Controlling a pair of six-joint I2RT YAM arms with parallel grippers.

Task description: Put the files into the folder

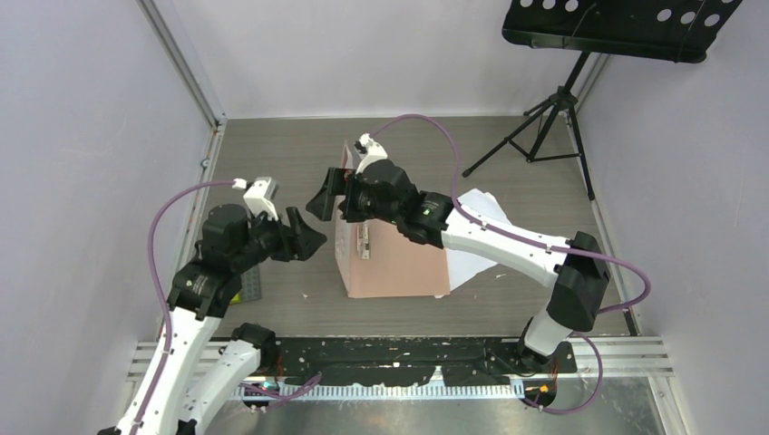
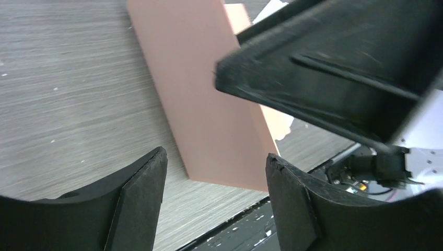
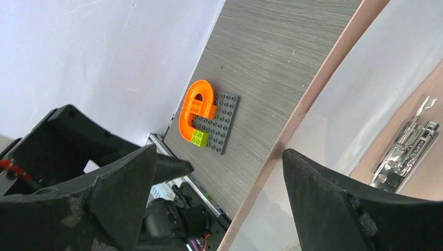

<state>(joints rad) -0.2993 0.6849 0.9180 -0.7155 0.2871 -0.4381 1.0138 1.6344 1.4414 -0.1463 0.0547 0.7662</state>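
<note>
The salmon-pink folder (image 1: 399,263) lies in the middle of the table with its cover (image 1: 347,156) lifted up on edge along its left side. In the right wrist view the cover's edge (image 3: 308,99) passes between my right gripper's (image 3: 219,152) open jaws, with the white inside and the metal clip (image 3: 412,151) to the right. My right gripper (image 1: 331,192) is at the cover's top. My left gripper (image 1: 308,228) is open and empty just left of the cover, facing its pink outer face (image 2: 203,94). The white files (image 1: 479,231) lie right of the folder, partly under my right arm.
A grey brick plate with an orange arch and a green brick (image 3: 209,117) lies left of the folder near the left arm. A black music stand (image 1: 580,54) stands at the back right. Walls close both sides. A black rail (image 1: 408,358) runs along the near edge.
</note>
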